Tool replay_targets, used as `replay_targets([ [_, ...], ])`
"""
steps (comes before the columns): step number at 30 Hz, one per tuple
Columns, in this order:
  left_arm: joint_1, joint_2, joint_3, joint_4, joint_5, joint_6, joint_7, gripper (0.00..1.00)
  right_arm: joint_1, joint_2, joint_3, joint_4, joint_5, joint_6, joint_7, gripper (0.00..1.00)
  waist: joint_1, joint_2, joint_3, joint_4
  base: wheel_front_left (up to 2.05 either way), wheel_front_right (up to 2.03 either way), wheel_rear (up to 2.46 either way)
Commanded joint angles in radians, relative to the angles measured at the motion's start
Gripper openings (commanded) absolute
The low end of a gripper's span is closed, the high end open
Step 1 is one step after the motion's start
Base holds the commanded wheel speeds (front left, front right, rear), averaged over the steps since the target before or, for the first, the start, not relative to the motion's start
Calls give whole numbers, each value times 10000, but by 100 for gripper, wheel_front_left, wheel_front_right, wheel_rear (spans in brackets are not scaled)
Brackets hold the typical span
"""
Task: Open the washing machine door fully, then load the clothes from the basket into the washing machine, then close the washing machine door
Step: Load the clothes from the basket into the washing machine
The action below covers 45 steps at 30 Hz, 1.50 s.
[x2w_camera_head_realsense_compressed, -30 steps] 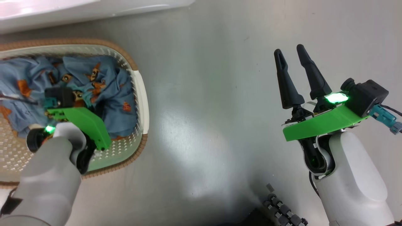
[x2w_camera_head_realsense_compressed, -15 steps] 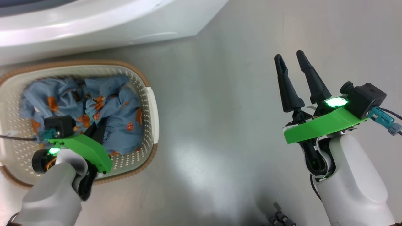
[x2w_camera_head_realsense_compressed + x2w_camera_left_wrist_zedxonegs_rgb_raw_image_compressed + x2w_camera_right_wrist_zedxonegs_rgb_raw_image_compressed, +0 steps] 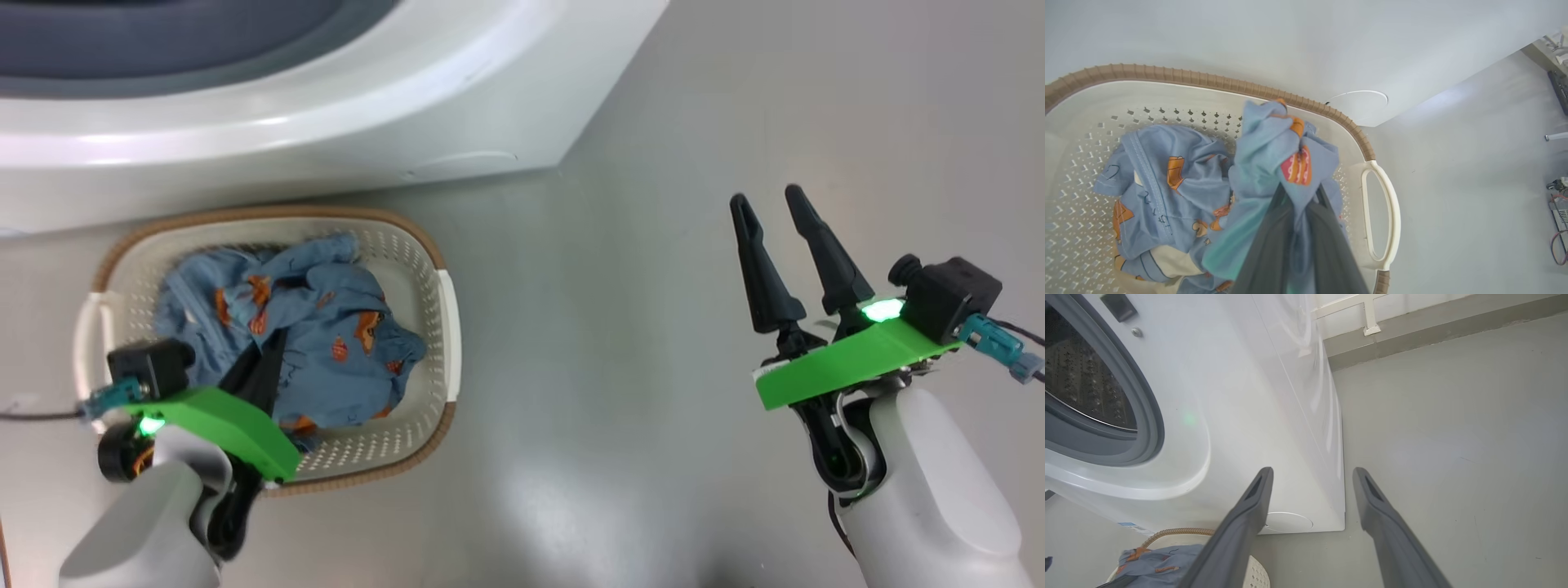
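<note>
My left gripper (image 3: 1298,196) is almost closed, and its two dark fingers pinch a fold of the clothes (image 3: 326,343), the light blue fabric with orange bears. In the left wrist view the pinched fold is bunched above my fingertips and stands higher than the other cloth, which lies loose in the basket (image 3: 396,249) with a cream piece low in the pile. The basket stands on the grey floor (image 3: 612,327), just in front of the white washing machine (image 3: 326,122), with its brown rim near the lower edge of the machine. My right gripper (image 3: 767,204) is wide open and holds nothing; it hangs over bare floor, well apart from the basket, on my right side. In the right wrist view the steel drum (image 3: 1081,375) shows inside the grey seal (image 3: 1147,416).
</note>
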Motion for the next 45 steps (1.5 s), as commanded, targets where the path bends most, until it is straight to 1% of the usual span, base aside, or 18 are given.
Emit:
replay_targets([
  [1, 306, 293, 364, -193, 125, -31, -121, 0, 329, -55, 160, -178, 82, 16, -118, 100, 0, -1, -540, 304, 0, 0, 0],
  [10, 1702, 176, 1908, -1381, 1294, -31, -123, 0, 680, -204, 260, 59, 160, 16, -118, 100, 0, -1, -1565, 495, 0, 0, 0],
  [22, 3300, -203, 3867, -3508, 2613, 41, -123, 0, 1057, -328, 277, 242, 227, 16, -118, 100, 0, -1, -2421, 727, 0, 0, 0],
  [30, 4464, -701, 5262, -4941, 3514, 123, -123, 0, 1468, -404, 255, 436, 239, 16, -118, 100, 0, -1, -3245, 859, 0, 0, 0],
  [35, 5076, -985, 5734, -5625, 4002, 112, -124, 0, 1727, -438, 270, 530, 250, 16, -118, 100, 0, -1, -3774, 905, 0, 0, 0],
  [42, 5660, -1208, 5998, -6352, 4508, 201, -124, 0, 1965, -495, 274, 571, 256, 16, -118, 100, 0, -1, -4282, 964, 0, 0, 0],
  [45, 5863, -1279, 6098, -6717, 4706, 316, -124, 0, 2061, -522, 266, 565, 247, 16, -118, 100, 0, -1, -4452, 1013, 0, 0, 0],
])
